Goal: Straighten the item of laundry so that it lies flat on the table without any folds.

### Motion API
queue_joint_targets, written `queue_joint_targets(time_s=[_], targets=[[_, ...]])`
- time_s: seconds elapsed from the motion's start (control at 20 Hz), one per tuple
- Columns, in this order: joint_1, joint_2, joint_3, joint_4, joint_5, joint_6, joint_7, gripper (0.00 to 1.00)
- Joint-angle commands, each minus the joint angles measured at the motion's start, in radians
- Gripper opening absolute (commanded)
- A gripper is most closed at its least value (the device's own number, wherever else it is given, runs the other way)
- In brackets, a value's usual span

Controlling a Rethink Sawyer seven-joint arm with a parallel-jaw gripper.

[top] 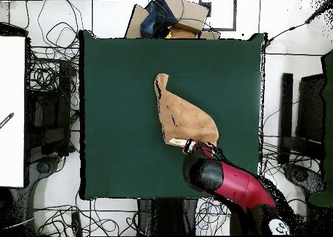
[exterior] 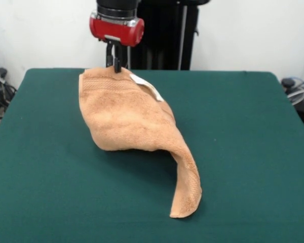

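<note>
Towel: tan terry towel [exterior: 129, 114] on the green table [exterior: 253, 152], lifted at one edge and draped, not flat.
Towel shape: front view shows a raised hump under the gripper, then a narrowing, curled strip running toward the camera and ending in a folded tip that rests on the felt.
Towel position: overhead view puts the towel [top: 183, 117] near the middle of the table [top: 117, 117], stretched from its pinched edge on the robot's side to a narrow end toward the far edge.
Tag: small white tag [exterior: 147, 86] on the upper edge, just beside the pinched spot.
Gripper: black fingers of the gripper [exterior: 115, 63] closed on the towel's top edge, holding it above the surface; in the overhead view the gripper [top: 190, 145] is mostly hidden by the red arm [top: 234, 182].
</note>
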Motion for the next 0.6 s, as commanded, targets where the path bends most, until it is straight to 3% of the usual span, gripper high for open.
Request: queue_joint_targets(time_s=[0.05, 0.6], targets=[[-0.007, -0.014, 0.095, 0.059, -0.034, 0.096, 0.065, 0.0], [0.022, -0.019, 0.072, 0.039, -0.021, 0.126, 0.08, 0.0]])
